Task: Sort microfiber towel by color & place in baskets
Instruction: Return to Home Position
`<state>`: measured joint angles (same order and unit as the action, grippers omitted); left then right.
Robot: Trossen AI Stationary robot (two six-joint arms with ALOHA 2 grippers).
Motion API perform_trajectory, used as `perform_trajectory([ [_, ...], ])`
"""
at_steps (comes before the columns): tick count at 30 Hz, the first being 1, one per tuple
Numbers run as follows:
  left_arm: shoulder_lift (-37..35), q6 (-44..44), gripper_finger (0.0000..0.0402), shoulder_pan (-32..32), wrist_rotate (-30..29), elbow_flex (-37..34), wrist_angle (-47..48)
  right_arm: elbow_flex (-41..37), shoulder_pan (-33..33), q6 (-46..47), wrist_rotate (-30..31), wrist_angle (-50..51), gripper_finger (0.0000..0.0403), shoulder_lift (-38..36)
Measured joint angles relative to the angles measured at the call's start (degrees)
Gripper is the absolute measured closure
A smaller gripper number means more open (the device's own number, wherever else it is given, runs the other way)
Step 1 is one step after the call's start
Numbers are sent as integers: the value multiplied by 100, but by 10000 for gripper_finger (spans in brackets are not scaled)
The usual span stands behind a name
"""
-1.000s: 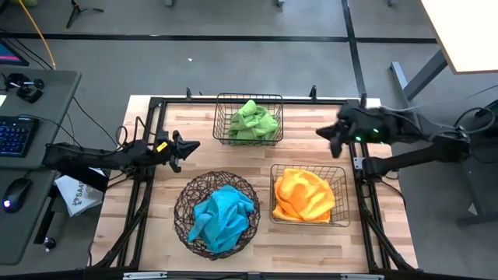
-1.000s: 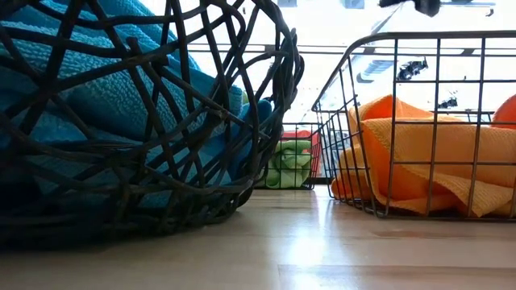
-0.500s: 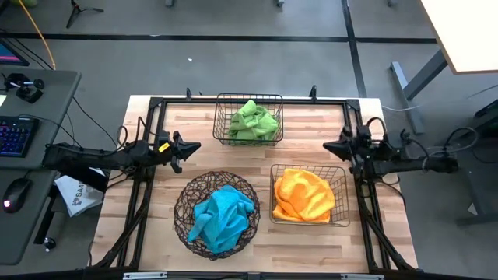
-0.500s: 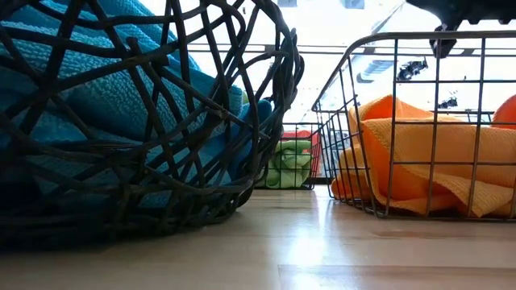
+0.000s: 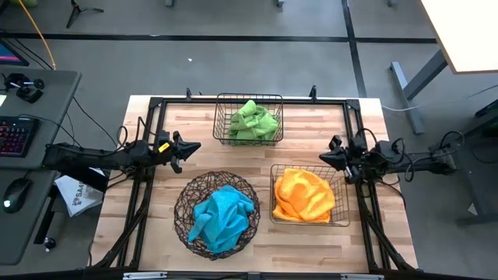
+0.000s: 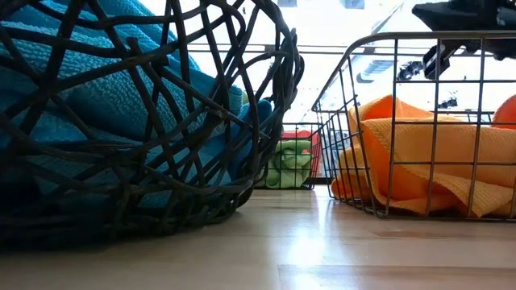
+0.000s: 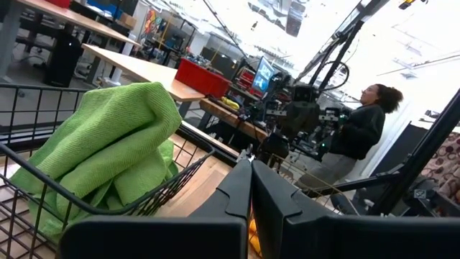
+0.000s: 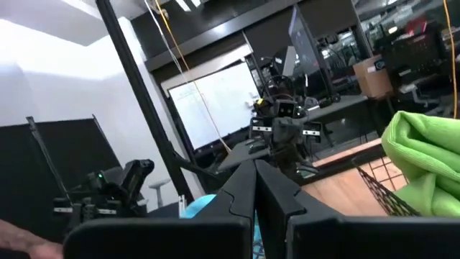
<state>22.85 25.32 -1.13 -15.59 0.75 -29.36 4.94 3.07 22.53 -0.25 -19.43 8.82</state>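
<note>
Three towels lie sorted in three dark baskets. The green towel (image 5: 250,120) fills the rectangular basket (image 5: 215,118) near the table's far edge. The blue towel (image 5: 222,214) sits in the round woven basket (image 5: 180,204). The orange towel (image 5: 303,194) rests in the other rectangular basket (image 5: 345,196). My left gripper (image 5: 196,145) hangs shut at the table's left side, pointing across the table. My right gripper (image 5: 322,157) is shut too, high at the right side, just beyond the orange basket's far corner. Neither holds anything.
A black frame (image 5: 156,101) runs round the wooden table top (image 5: 303,128). Bare wood lies between the baskets and along the near edge. A desk with keyboard (image 5: 17,134) stands left of the table. A person (image 7: 359,129) stands in the room beyond.
My right arm has come down from a raised pose near the far right corner. It has drawn back toward the right edge and moved toward the near edge, ending still high by the orange basket's far corner. The towels and baskets have stayed put.
</note>
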Motion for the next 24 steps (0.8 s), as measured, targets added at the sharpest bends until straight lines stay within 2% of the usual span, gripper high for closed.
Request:
perform_trajectory([
  [4, 0, 0, 402, 0, 0, 0, 0, -405, 0, -114, 279, -509, 403, 9],
  [8, 0, 0, 402, 0, -1, 0, 0, -436, -1, -340, 387, -434, 403, 17],
  [12, 0, 1, 401, 0, -1, 1, 0, -436, -1, -644, 420, 107, 403, 17],
  [24, -19, 0, 401, 2, -1, 4, 33, -436, -1, -608, 417, 1490, 403, 16],
])
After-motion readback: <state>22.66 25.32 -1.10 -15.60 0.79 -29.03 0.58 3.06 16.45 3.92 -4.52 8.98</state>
